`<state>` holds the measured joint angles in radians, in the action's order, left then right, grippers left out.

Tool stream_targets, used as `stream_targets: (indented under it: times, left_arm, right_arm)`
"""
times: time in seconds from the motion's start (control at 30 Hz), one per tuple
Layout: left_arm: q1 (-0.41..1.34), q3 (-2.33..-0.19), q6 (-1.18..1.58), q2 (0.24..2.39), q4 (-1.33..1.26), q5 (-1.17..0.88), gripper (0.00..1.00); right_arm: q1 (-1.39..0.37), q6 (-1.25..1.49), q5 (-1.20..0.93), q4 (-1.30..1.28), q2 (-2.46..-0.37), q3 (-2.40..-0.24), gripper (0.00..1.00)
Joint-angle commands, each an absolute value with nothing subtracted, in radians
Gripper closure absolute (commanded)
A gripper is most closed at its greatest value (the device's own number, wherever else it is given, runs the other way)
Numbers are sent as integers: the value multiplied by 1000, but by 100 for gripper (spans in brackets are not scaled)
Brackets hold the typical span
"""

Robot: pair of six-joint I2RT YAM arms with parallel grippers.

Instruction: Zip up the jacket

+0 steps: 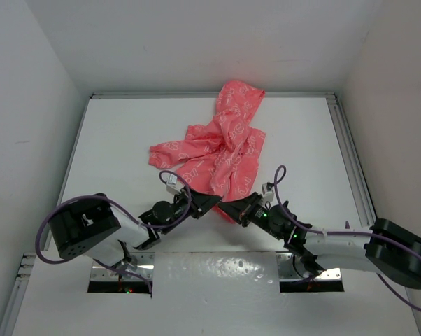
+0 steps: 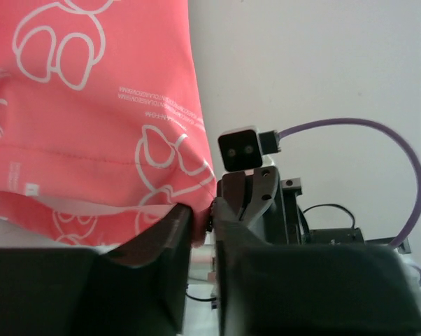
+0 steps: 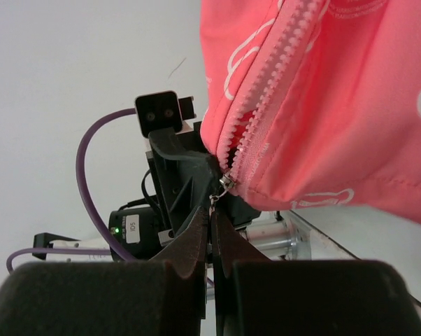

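Bright, even overhead light; soft shadows; blurred wrist foregrounds.

Crumpled pink jacket [image 1: 224,143] on white table [image 1: 126,133]

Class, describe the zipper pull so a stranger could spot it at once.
Find the pink jacket on the white table. Follow its zipper teeth to their lower end. The zipper pull is the one silver piece, pinched by the right gripper.

Across my jacket [image 2: 91,133] runs a line of tiny white print [image 2: 147,96] beside the outline figures. It is too small and turned about for me to read. A white sticker [image 3: 130,225] on a black housing [image 3: 152,225] seems to say "ID5" — last character unsure.
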<state>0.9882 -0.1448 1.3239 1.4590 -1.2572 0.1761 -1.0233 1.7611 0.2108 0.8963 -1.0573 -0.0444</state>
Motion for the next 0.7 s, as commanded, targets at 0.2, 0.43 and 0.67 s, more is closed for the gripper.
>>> stream_targets:
  times: [0.2,0.43,0.67]
  left_arm:
    - [999,-137,1327,1436,-1282,210,100]
    - [1002,-80,1316,1401,-1241,199,100]
    - [1011,-14,1273,1301,-1143,215,100]
  right_arm:
    - [-1026,1764,241,950,-1002,78,100]
    - [-1022,1675,347,830,-922,5,100]
    - [-1014,1462,515,533,-867,-176,100]
